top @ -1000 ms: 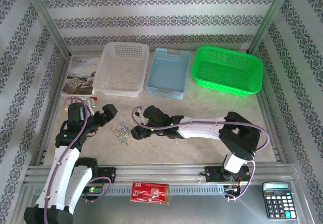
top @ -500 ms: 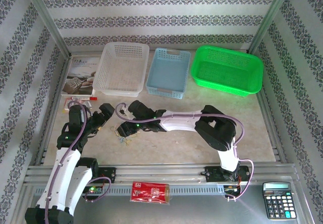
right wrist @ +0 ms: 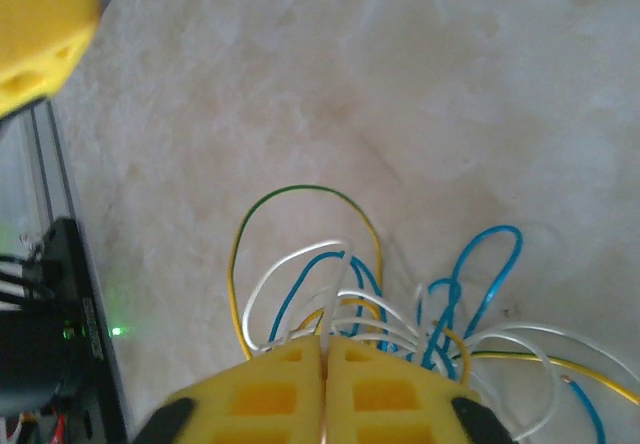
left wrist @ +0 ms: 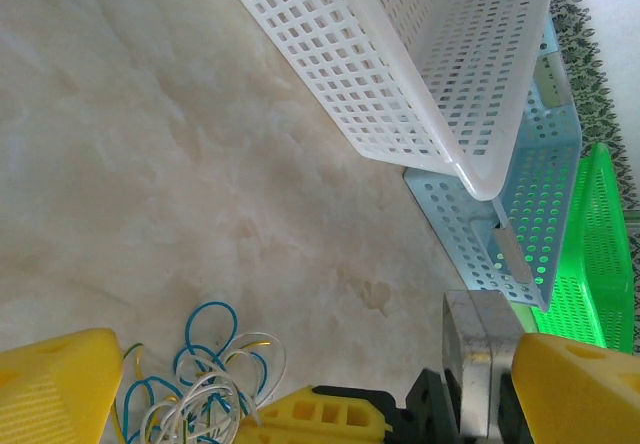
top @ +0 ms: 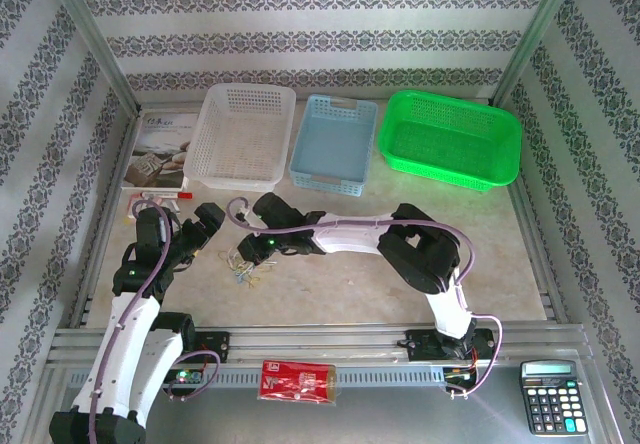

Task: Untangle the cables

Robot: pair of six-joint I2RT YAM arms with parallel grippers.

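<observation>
Pressed tight together, the yellow fingers (right wrist: pixel 270 394) of the right gripper (right wrist: pixel 325 346) leave only a thin seam between them in the right wrist view. The cables (right wrist: pixel 340 284) fan out from that seam. A yellow loop arches highest, white and blue loops sit inside it, and more blue and white strands spread to the right across the pale table (right wrist: pixel 300 84). The bundle appears pinched at the fingertips, though I cannot tell which strands are actually caught between the pads and which merely pass beneath them.

From above, the right arm reaches across to the left half of the table, and its gripper sits at the small heap of cables (top: pixel 240 264), which lies on the surface between the two arms.

The left gripper (top: pixel 207 220) hangs just beside that heap, toward the table's left side. Its fingers (left wrist: pixel 55 384) stand wide apart at the two lower corners of its wrist view and hold nothing. Blue, white and yellow loops lie on the table between them, close to the finger at the lower left, which seems to touch none of them. The right gripper's yellow tip pokes in at the bottom edge beside those loops.

Along the far side stand a white basket (top: pixel 243 134), a blue basket (top: pixel 335 142) and a green basket (top: pixel 450 136), well apart from the cables.
</observation>
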